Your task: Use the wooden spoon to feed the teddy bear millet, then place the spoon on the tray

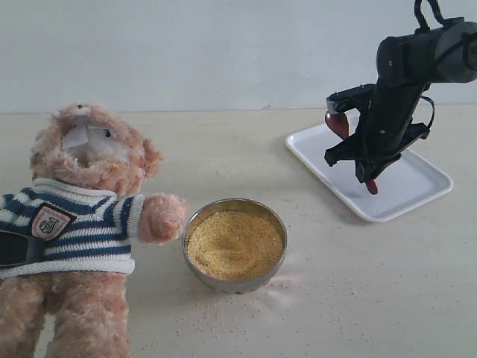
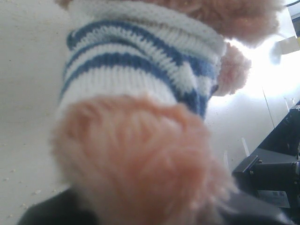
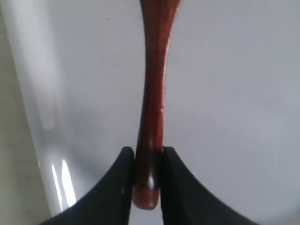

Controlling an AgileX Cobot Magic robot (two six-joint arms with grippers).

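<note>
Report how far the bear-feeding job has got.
Feeding looks done: yellow grains sit on the teddy bear's muzzle. In hand: the right gripper holds the wooden spoon by its handle over the tray. Left: lay the spoon on the tray and let go.

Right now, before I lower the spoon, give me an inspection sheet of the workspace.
Surface: pale tabletop, flat.
Job's things: teddy bear at left; millet fills steel bowl beside its paw; wooden spoon held over white tray.
Clutter: stray grains around the bowl.
Grippers: right gripper clamped on the spoon's handle end; left gripper at the bear's sweater, jaws unclear.
Cables: black loops atop the right arm.
Surroundings: plain wall.
</note>
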